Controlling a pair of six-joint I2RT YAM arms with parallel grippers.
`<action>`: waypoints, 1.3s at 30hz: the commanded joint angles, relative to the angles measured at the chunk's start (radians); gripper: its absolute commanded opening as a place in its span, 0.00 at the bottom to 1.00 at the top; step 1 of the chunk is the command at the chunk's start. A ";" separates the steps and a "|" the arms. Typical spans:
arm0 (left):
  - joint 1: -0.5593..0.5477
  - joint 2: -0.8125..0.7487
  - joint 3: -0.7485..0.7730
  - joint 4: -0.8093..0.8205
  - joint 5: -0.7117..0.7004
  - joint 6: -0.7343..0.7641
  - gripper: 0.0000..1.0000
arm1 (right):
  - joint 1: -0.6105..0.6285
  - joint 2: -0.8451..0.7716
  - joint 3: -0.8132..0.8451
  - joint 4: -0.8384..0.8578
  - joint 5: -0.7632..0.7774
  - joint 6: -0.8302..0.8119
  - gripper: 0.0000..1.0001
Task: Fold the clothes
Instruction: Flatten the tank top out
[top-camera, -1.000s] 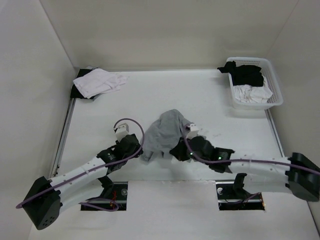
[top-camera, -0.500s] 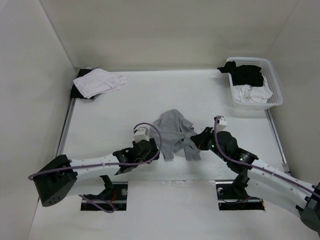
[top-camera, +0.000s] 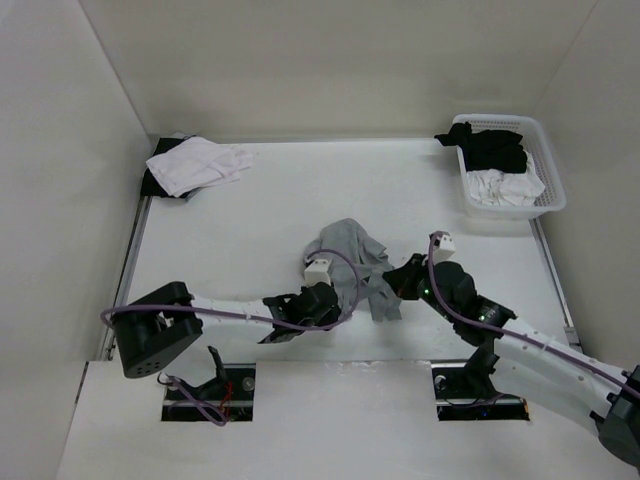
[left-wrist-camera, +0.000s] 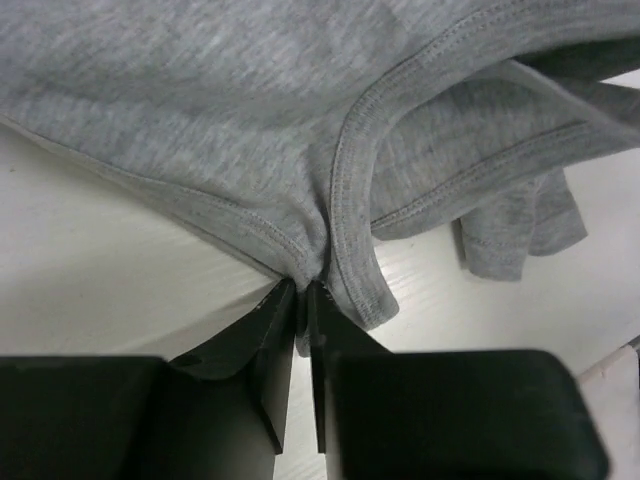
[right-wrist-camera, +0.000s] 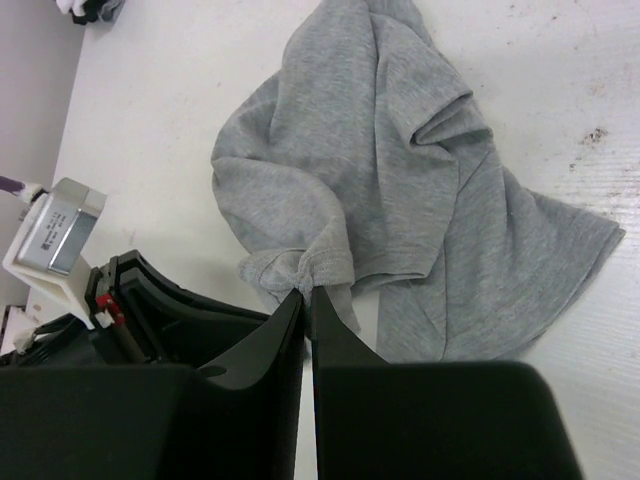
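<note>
Grey tank top (top-camera: 345, 250) sits crumpled mid-tabletop, slightly toward the near edge. It's well apart from the basket (top-camera: 512, 212) far right and the white cloth (top-camera: 195, 165) far left.

Left claw (left-wrist-camera: 303, 292): jaws pressed together on a stitched hem where two bound edges meet, maybe an armhole or strap seam. That's the near-left fringe of the heap.
Right claw (right-wrist-camera: 306, 293): jaws together on a small bunched tuck of edge on the near-right side.
Both have fabric pinched.

Key geometry: both grips are on the near fringe, and the bulk of the cloth lies on the far side of both claws. The claws are close side by side with slack, folded fabric between them. No long axis readable, too wadded.

Judgement: this is spread-out stage, no fold started. The next move likely needs the claws drawn apart left/right with some lift to tension that edge. Risk: the left bite is thin, right at the hem, and may slip. Can't tell if both holds are on the same edge.
</note>
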 joint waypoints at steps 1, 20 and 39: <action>0.006 -0.099 0.046 -0.054 0.026 0.015 0.04 | -0.004 -0.054 0.017 0.023 0.008 -0.017 0.08; -0.272 -0.660 0.794 -0.050 -0.429 0.794 0.00 | 0.561 -0.276 0.926 -0.386 0.370 -0.345 0.03; 0.494 -0.292 0.605 0.050 -0.099 0.493 0.01 | -0.114 0.395 1.068 -0.076 -0.092 -0.348 0.03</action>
